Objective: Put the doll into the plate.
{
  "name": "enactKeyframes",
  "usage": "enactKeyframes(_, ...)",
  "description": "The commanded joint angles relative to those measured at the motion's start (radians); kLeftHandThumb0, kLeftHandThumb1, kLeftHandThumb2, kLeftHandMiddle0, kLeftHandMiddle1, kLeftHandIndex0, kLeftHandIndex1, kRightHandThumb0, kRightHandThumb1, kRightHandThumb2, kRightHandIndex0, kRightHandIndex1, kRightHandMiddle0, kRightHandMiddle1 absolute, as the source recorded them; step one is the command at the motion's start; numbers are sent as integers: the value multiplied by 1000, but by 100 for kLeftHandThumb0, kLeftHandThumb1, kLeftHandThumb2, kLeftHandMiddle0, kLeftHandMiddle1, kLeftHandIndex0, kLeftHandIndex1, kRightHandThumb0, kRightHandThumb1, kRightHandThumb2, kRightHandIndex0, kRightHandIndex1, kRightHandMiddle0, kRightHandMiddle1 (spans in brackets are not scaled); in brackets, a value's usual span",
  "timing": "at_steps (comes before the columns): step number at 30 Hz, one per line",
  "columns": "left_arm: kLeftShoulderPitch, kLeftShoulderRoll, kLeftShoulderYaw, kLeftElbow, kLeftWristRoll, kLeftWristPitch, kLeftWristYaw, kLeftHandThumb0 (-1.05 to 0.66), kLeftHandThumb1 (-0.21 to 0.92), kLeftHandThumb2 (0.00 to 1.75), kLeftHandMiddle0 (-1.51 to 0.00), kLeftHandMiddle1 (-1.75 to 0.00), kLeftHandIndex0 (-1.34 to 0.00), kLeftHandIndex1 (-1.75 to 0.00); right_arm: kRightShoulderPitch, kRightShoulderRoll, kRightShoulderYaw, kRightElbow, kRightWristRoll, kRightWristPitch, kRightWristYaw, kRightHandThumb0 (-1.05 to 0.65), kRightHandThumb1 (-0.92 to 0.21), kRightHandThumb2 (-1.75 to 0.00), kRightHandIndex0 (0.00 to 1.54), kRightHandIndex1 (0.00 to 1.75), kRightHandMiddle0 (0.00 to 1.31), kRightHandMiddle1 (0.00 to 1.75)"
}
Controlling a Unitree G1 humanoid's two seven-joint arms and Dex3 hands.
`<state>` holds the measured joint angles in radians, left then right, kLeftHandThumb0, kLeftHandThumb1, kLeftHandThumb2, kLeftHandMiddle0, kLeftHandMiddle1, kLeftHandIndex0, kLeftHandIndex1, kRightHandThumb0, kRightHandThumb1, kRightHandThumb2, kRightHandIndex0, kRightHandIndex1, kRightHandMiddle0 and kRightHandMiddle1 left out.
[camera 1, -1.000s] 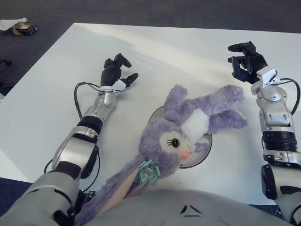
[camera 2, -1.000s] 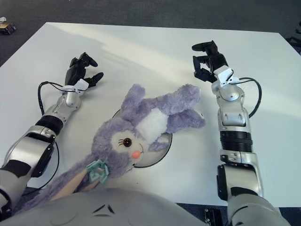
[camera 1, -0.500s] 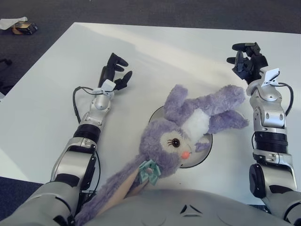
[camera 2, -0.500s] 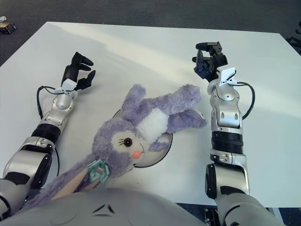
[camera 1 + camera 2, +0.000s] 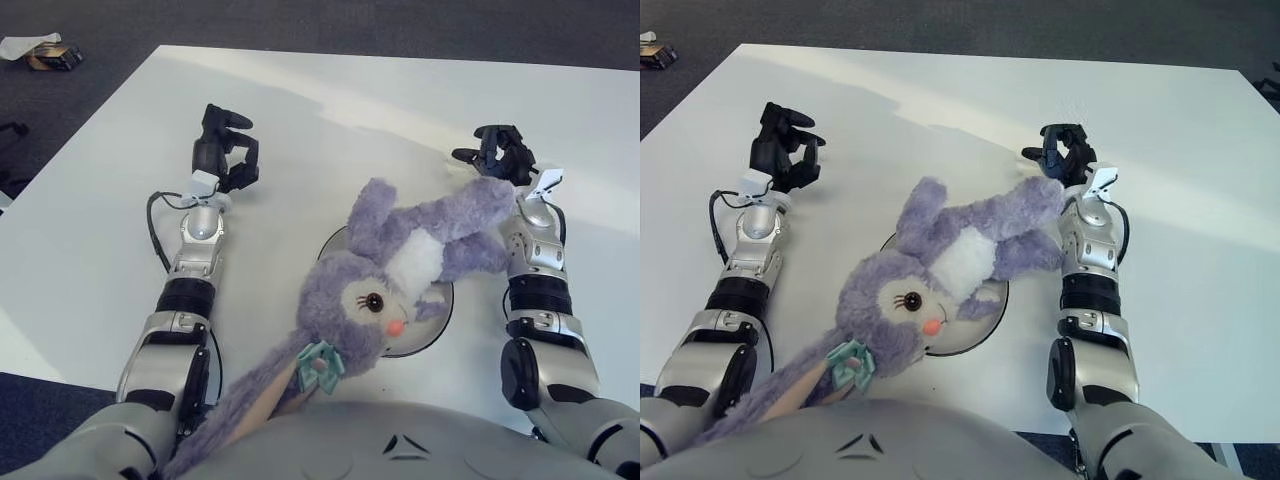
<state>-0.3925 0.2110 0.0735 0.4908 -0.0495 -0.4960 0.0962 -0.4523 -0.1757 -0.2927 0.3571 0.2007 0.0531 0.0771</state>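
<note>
A purple plush bunny doll (image 5: 940,270) lies across a round plate (image 5: 985,318) on the white table (image 5: 1200,280) (a teal bow sits by its ear). The right hand (image 5: 1062,158) shows just beyond its upper limb, fingers loosely spread; the left hand (image 5: 782,148) is far left, curled, holding nothing.

The doll (image 5: 400,275) sprawls over the plate (image 5: 428,335) and blocks its middle, its limb pressing close against the right hand (image 5: 497,160), while bare counter (image 5: 330,120) lies open beyond.
</note>
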Motion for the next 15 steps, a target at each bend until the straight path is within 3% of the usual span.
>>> enactKeyframes(1,30,-12,22,-54,-13,52,-5,-1,61,86,-57,-141,-24,-175,10,15,-16,-27,26,-6,-16,-35,-92,-52,47,131,19,175)
enactKeyframes(7,41,-15,31,-83,-5,83,-20,-1,44,109,-68,-145,-32,-175,27,5,-3,4,5,-16,-20,-35,-88,-58,50,148,22,175)
enactKeyframes(15,51,-35,41,-94,-9,78,-37,-1,33,124,-73,-150,-38,-175,28,-28,21,74,-37,-13,-15,-37,-75,-76,58,159,30,175)
